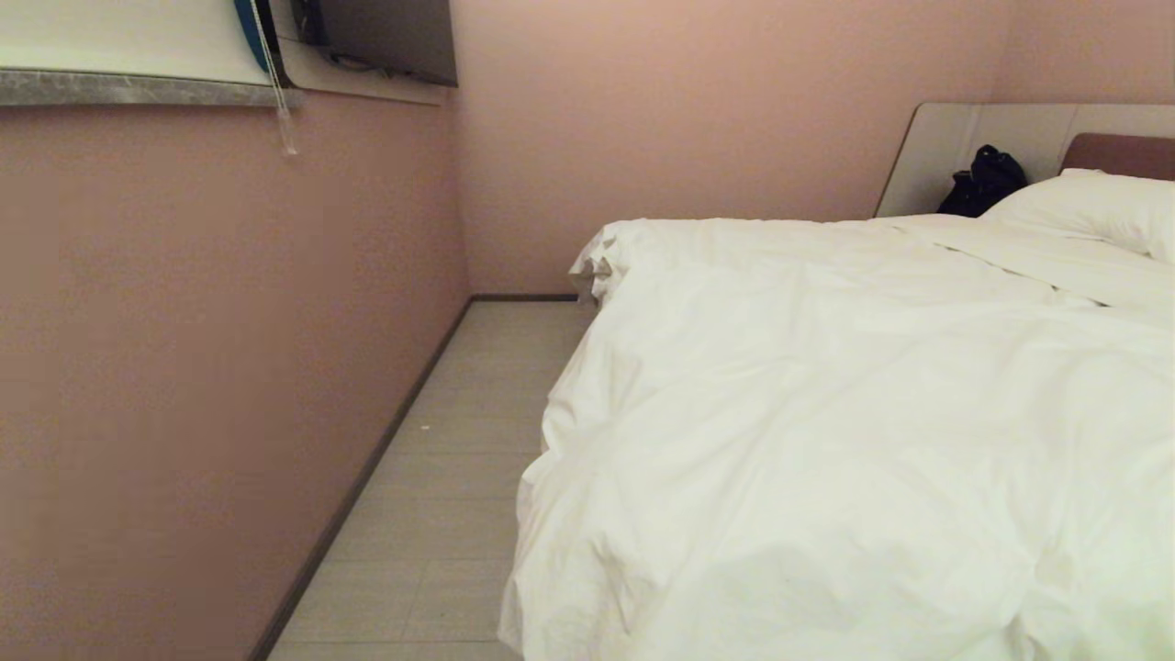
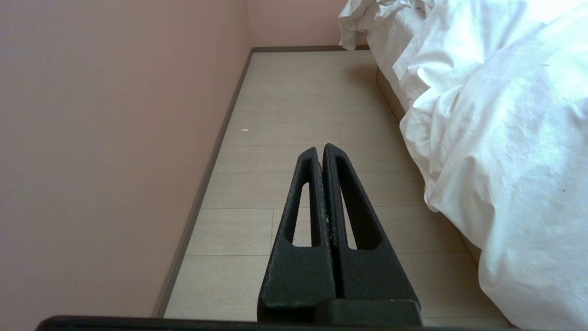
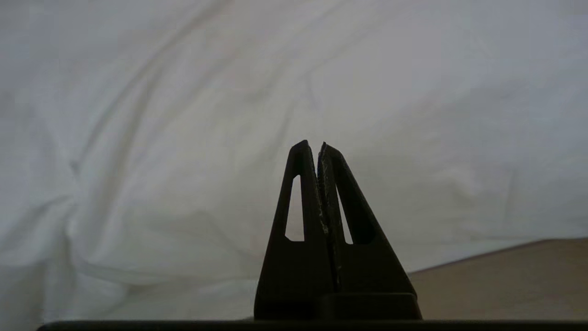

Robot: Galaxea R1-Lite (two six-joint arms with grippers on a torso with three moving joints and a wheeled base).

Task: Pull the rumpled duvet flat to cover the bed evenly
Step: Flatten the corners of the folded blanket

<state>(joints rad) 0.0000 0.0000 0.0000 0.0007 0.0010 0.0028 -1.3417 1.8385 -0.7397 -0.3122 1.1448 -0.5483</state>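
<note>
The right gripper (image 3: 312,146), jaws pressed together on nothing, points at the rumpled puffy white duvet (image 3: 183,138), seemingly to seize it, while the left gripper (image 2: 320,149) hangs closed and empty over the pale plank floor (image 2: 294,101)

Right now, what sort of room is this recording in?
Probably a small bedroom: a low bed under a wrinkled white duvet, a white rectangular pillow, plain pink walls.

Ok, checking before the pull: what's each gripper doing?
Left gripper: shut, empty, over the floor.
Right gripper: shut, empty, facing the duvet.
</note>
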